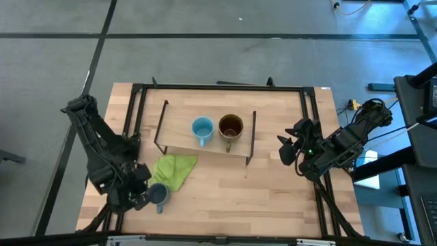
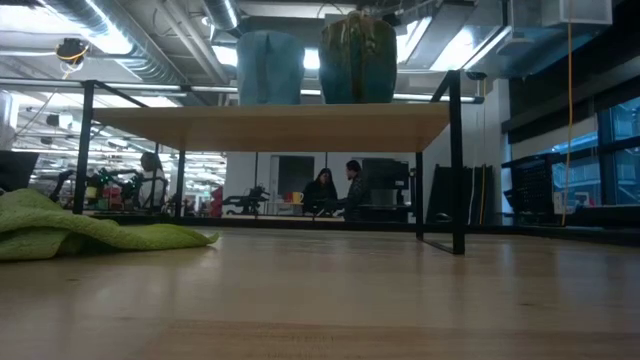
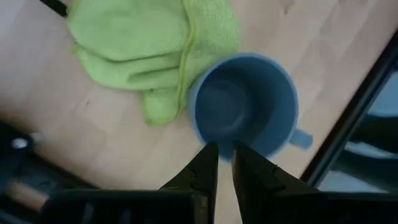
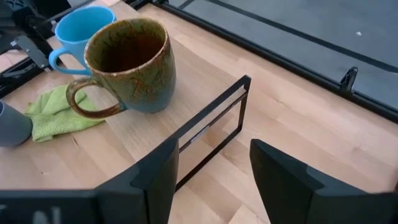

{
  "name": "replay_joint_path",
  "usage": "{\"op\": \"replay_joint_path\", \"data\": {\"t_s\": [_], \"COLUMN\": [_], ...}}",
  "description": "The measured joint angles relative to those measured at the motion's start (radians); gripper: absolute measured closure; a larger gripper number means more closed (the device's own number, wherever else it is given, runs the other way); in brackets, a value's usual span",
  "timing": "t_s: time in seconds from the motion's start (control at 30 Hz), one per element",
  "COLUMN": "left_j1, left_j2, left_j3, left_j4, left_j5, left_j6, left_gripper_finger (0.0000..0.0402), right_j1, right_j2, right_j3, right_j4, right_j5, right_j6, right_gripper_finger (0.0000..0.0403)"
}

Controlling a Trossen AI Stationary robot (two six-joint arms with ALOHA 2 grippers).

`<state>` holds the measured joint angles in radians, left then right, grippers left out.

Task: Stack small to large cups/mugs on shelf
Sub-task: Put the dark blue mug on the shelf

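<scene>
The light-blue mug (image 1: 202, 128) and the olive-brown mug (image 1: 231, 127) stand upright side by side on the low wooden shelf (image 1: 184, 145); they also show in the low view (image 2: 270, 65) (image 2: 358, 60). The grey-blue mug (image 1: 159, 194) stands upright on the table at the near left, beside the lime-green cloth (image 1: 174, 169), its handle (image 3: 301, 138) free. My left gripper (image 3: 225, 163) is above this mug's left side, its fingers shut to a narrow slit. My right gripper (image 1: 289, 147) is open and empty to the right of the shelf. My left gripper has its fingertips (image 3: 210, 155) above the grey-blue mug's rim (image 3: 225, 151), a quarter turn from the handle. It comes from the table's left, slanting down. I cannot tell whether the tips touch the rim. The mug stands on the table.
The shelf's black rod legs (image 4: 214, 124) stand at both ends, the right one just ahead of my right gripper. The cloth lies between the shelf and the grey-blue mug. The table's black frame (image 1: 311, 123) runs along its edges. Bare wood lies at the near middle and right.
</scene>
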<state>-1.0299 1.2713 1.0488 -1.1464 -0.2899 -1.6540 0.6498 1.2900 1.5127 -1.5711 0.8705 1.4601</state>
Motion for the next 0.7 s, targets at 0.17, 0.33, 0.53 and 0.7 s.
{"op": "replay_joint_path", "data": {"t_s": [0.17, 0.33, 0.53, 0.7], "left_j1": [-0.019, -0.018, 0.007, 0.060], "left_j2": [0.000, 0.000, 0.000, 0.000], "left_j3": [-0.047, -0.047, -0.047, -0.047], "left_j4": [0.046, -0.011, -0.089, 0.037], "left_j5": [-0.065, -0.050, 0.089, 0.097], "left_j6": [-0.062, -0.120, -0.283, -0.308], "left_gripper_finger": [0.0360, 0.0343, 0.0291, 0.0281], "right_j1": [0.000, 0.000, 0.000, 0.000], "right_j2": [0.000, 0.000, 0.000, 0.000], "right_j3": [0.000, 0.000, 0.000, 0.000], "right_j4": [0.001, 0.005, 0.006, 0.006], "right_j5": [-0.016, -0.017, -0.017, -0.016], "right_j6": [0.003, 0.004, 0.004, 0.004], "right_gripper_finger": [0.0202, 0.0202, 0.0202, 0.0202]}}
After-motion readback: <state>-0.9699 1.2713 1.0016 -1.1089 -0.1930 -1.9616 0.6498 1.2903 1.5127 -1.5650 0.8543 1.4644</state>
